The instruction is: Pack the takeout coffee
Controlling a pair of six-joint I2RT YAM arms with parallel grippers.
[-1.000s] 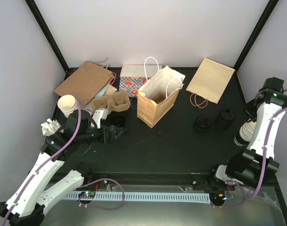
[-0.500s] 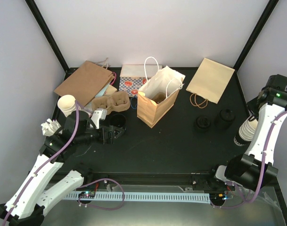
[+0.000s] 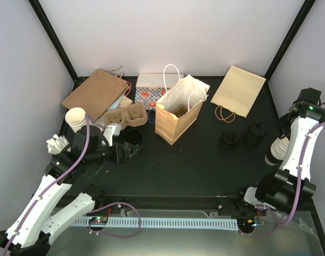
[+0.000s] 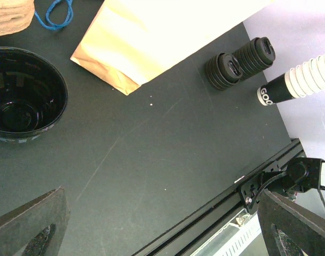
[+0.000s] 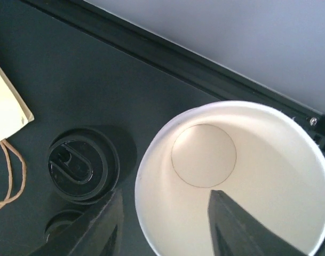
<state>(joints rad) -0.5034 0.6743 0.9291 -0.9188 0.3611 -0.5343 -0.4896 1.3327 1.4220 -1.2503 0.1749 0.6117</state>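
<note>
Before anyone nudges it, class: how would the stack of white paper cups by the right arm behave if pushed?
The stack of white paper cups would probably tip rather than slide: it stands tall on one narrow foot. It is likely light, since the top cup looks empty. Its thin paper rim may dent if squeezed.

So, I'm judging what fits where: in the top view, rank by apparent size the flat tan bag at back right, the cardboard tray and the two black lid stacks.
1. flat tan bag
2. cardboard tray
3. left lid stack and right lid stack: they look alike, so unranked.
</note>
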